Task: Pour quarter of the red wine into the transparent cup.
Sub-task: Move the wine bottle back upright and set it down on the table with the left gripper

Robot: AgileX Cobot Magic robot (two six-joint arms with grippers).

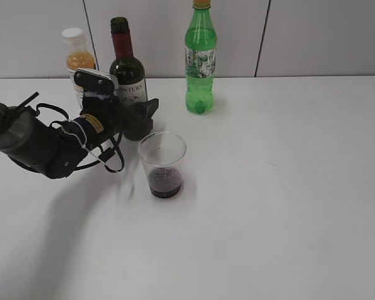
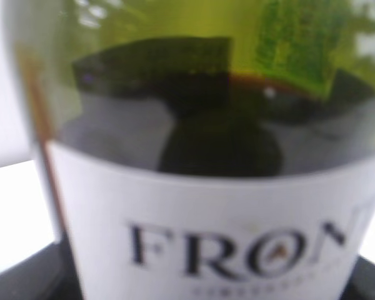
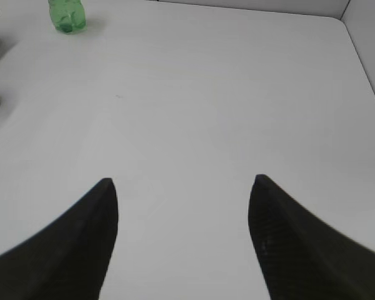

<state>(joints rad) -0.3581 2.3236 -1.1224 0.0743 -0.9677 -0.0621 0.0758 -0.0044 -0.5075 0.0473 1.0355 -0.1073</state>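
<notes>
Around the upright wine bottle, left pincer fingers sit close.

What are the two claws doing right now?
Left gripper: around the wine bottle; whether it grips cannot be told.
Right gripper: open, holding nothing.

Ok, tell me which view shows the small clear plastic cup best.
The exterior view: the small clear plastic cup stands whole, dark red wine at its bottom. The right wrist view catches only a dark sliver at its left edge; the left wrist view shows none.
</notes>
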